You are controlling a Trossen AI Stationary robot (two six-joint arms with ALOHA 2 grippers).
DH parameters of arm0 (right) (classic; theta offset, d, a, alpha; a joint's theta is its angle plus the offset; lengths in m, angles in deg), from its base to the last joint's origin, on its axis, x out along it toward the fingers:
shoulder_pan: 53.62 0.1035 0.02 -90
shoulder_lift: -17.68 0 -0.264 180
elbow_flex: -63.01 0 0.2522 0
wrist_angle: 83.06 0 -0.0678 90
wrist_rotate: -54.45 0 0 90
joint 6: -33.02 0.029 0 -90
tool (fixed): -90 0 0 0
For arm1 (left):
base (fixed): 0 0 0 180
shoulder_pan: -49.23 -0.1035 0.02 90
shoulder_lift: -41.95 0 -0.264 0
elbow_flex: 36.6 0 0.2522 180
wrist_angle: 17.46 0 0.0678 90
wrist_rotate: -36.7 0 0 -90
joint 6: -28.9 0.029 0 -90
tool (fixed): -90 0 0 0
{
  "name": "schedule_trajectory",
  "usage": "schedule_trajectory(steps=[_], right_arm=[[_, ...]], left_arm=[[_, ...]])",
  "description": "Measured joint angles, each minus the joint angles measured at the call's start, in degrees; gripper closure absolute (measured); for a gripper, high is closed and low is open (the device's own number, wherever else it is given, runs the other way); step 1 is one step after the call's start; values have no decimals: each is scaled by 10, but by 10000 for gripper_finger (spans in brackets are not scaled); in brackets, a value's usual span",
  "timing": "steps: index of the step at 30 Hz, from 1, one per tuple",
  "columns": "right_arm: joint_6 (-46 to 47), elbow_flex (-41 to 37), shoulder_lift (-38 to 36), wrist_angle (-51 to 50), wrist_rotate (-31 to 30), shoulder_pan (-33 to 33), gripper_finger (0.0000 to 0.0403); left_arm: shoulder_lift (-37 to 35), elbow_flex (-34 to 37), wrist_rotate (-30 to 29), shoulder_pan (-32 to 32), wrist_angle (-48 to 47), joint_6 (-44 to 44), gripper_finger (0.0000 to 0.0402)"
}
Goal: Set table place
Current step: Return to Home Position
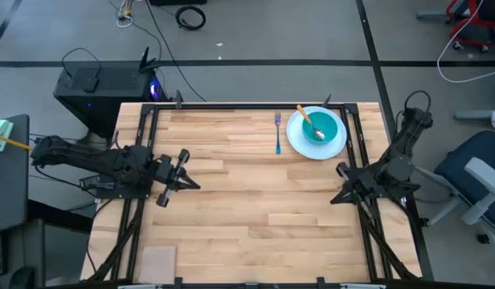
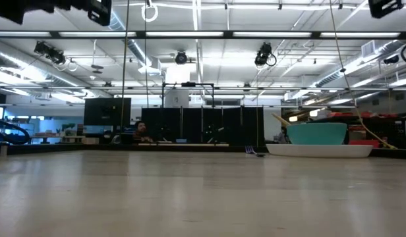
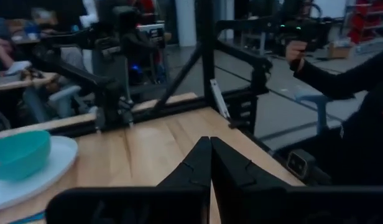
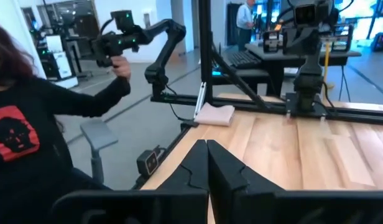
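A round white plate (image 1: pixel 337 144) lies flat at the far right of the wood-plank table (image 1: pixel 255 209). A teal bowl (image 1: pixel 328 127) stands on the plate, and an orange-handled spoon (image 1: pixel 304 117) rests in the bowl with its handle over the rim. A blue-handled fork (image 1: pixel 277 138) lies flat on the table just left of the plate. The plate (image 2: pixel 321 151) and bowl (image 2: pixel 316 133) also show in the low view, and the bowl shows in the left wrist view (image 3: pixel 18 153). My left gripper (image 1: pixel 195 184) is shut and empty over the table's left side. My right gripper (image 1: pixel 336 198) is shut and empty near the right edge.
A tan rectangular pad (image 1: pixel 158 261) lies at the table's near left corner; it also shows in the right wrist view (image 4: pixel 214 114). Black rails (image 1: pixel 255 103) edge the table. A person in a dark sleeve (image 4: pixel 48 112) stands beside the table holding a hand-held controller (image 4: pixel 114 37).
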Motion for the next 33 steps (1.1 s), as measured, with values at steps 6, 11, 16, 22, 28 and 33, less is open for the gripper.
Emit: schedule_trajectory(steps=[6,11,16,22,28,33], right_arm=[[-20,-112,-1,152,1,0,400],[-29,-192,-1,267,2,0,401],[-41,-225,1,336,4,0,400],[-58,-223,1,340,5,-1,400],[-97,-222,1,333,5,-1,394],[-136,-222,2,316,5,-1,391]], left_arm=[[-1,100,47,0,131,10,394],[-10,173,57,0,215,-25,390],[-25,212,60,0,228,-56,394],[-31,243,60,0,226,-65,387],[-31,243,61,2,211,-37,391],[-31,243,61,1,212,-20,366]])
